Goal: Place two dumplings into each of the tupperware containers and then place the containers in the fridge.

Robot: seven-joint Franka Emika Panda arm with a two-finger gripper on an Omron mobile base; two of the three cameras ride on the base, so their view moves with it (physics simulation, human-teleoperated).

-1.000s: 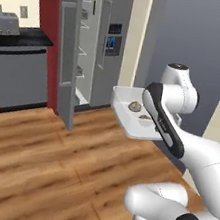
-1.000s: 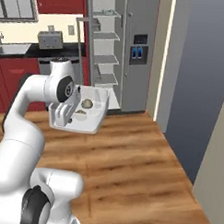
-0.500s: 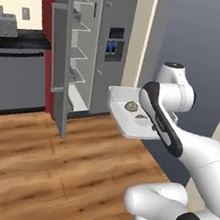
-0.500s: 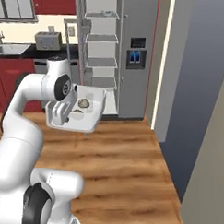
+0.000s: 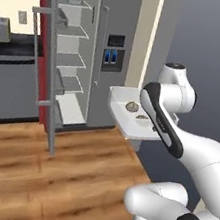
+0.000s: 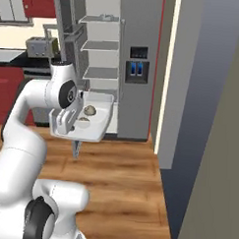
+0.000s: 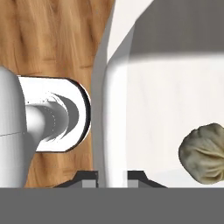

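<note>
My gripper (image 7: pixel 113 176) is shut on the side rim of the deep white tupperware container (image 7: pixel 114 109), one finger on each side of the wall. One tan dumpling (image 7: pixel 205 152) lies inside, close to the grip. From the base views the container (image 5: pixel 121 118) hangs level in front of me with two dumplings (image 5: pixel 132 106) (image 5: pixel 142 117) in it. The fridge (image 5: pixel 116 42) stands just beyond it, its grey door (image 5: pixel 46 71) swung open to the left and its shelves (image 5: pixel 69 60) showing. In the right base view the gripper (image 6: pixel 68 125) holds the container (image 6: pixel 101 119) before the fridge (image 6: pixel 139 58).
A toaster (image 5: pixel 0 29) sits on the dark counter left of the fridge, with red cabinets around it. A grey wall (image 5: pixel 204 72) rises close on the right. Wooden floor (image 5: pixel 44 182) spreads below the container.
The whole picture has shifted: the base has driven, and the fridge with its open door now stands nearer and more to the left. The container stays in my grip with both dumplings.
</note>
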